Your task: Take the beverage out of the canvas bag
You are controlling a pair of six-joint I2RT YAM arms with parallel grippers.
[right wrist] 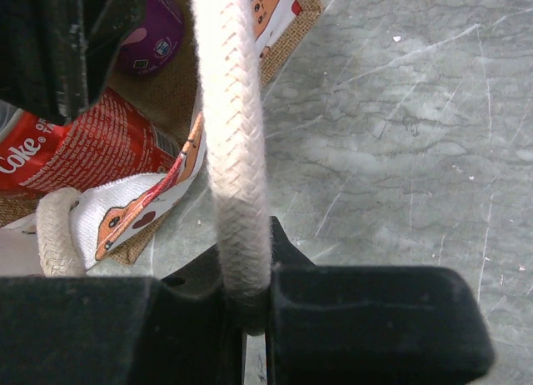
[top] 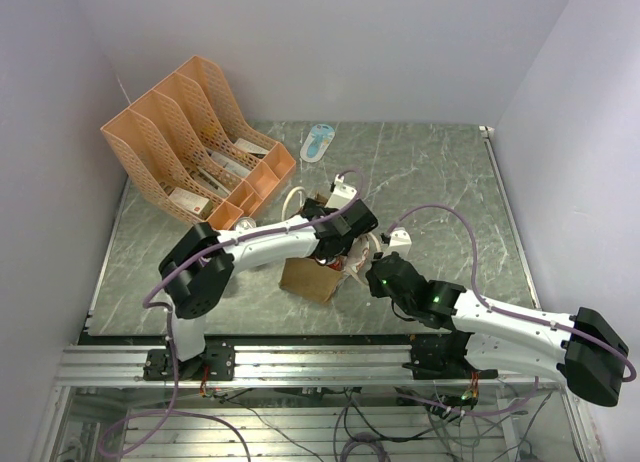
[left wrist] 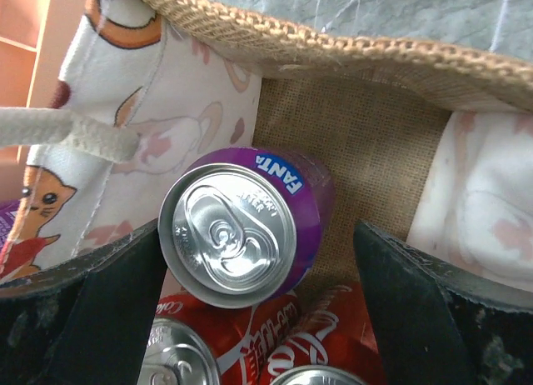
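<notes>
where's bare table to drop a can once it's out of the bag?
Widest bare patch: far right of the table, bordered by the blue-and-white packet, the right wall and the right arm. Crowded: around the canvas bag, where the left arm reaches in, and far left, where the orange file rack stands.

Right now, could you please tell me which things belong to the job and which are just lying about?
Job: canvas bag, Fanta can, Coke cans, open left gripper, right gripper shut on the handle.
Lying about: orange file rack, pale blue item.
</notes>
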